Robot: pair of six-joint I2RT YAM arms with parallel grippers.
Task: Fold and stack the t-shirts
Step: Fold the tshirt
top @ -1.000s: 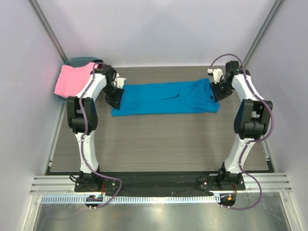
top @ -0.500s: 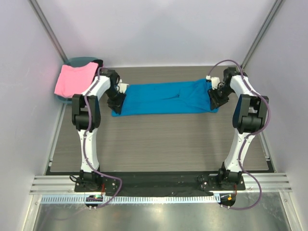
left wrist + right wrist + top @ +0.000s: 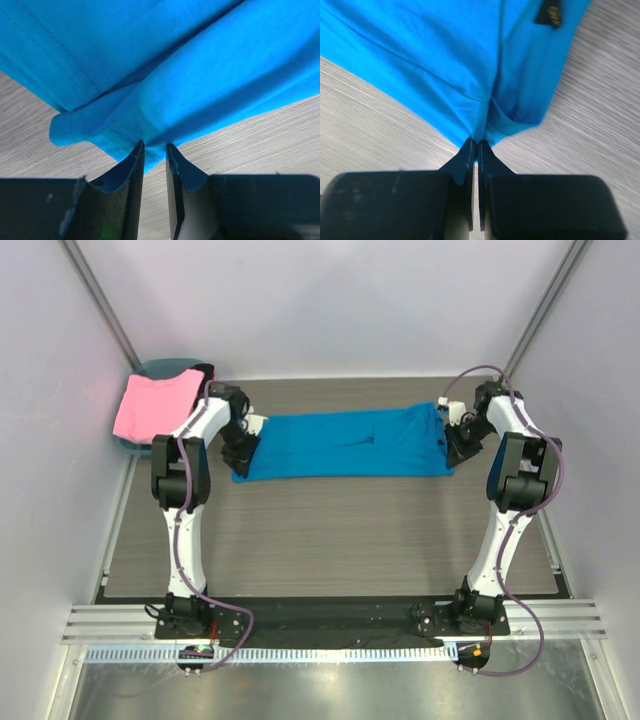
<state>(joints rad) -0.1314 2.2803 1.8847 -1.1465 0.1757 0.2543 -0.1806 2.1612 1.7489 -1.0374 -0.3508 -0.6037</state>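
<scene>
The bright blue t-shirt (image 3: 345,445) lies folded into a long band across the back of the table. My left gripper (image 3: 243,452) is at its left end. In the left wrist view its jaws (image 3: 155,146) stand a little apart, with the corner of the blue t-shirt (image 3: 175,65) between the tips. My right gripper (image 3: 455,445) is at the band's right end, and its jaws (image 3: 476,142) are shut on the edge of the blue t-shirt (image 3: 430,60). A pink t-shirt (image 3: 150,405) lies over the basket at the far left, with a bit of dark cloth (image 3: 205,370) behind it.
The round teal basket (image 3: 165,367) stands in the back left corner under the pink t-shirt. Grey walls close in both sides and the back. A black rail (image 3: 330,612) with both arm bases runs along the near edge. A dark label (image 3: 549,12) shows on the blue cloth.
My right gripper has moved onto the blue t-shirt's right edge and closed on it. My left gripper has shifted slightly into the left corner, its jaws narrowing a little.
</scene>
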